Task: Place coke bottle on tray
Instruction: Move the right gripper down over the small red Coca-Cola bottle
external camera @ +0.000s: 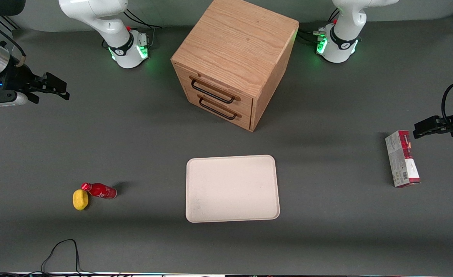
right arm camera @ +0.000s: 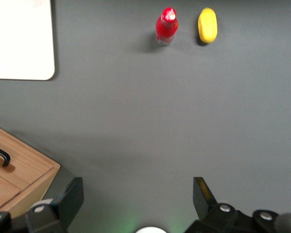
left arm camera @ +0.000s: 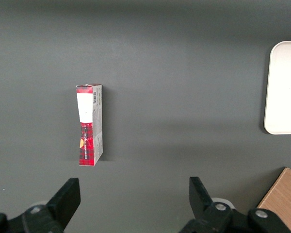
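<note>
The coke bottle (external camera: pixel 100 190), small and red with a red cap, stands on the grey table toward the working arm's end, touching or almost touching a yellow lemon (external camera: pixel 80 199). It also shows in the right wrist view (right arm camera: pixel 165 25). The cream-white tray (external camera: pixel 232 188) lies flat and bare in the middle of the table, nearer to the front camera than the wooden cabinet; its corner shows in the right wrist view (right arm camera: pixel 20 41). My right gripper (external camera: pixel 59 87) hovers open and empty well above the table, farther from the front camera than the bottle; its fingers (right arm camera: pixel 70 199) are spread wide.
A wooden two-drawer cabinet (external camera: pixel 234 57) stands at the back middle; its corner shows in the right wrist view (right arm camera: pixel 17 170). The lemon (right arm camera: pixel 207 24) lies beside the bottle. A red-and-grey carton (external camera: pixel 402 158) lies toward the parked arm's end. A black cable (external camera: pixel 61 250) loops at the table's front edge.
</note>
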You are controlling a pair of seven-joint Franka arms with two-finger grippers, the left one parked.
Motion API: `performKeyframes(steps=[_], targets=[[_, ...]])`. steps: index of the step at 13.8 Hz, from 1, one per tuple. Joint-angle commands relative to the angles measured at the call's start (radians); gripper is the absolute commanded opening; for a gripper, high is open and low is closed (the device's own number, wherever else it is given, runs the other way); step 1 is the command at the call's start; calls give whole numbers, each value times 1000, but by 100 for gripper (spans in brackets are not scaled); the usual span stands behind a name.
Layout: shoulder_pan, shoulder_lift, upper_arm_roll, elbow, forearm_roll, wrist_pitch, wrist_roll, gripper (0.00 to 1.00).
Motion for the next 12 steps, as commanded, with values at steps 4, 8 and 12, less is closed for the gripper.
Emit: performKeyframes(steps=[4,8,12], targets=[[-9,141,16,170,-21,-67,26,100],[-11,348,5,351,-15,-29,6,100],[-37,521,-42,325,-9,228,-91,100]])
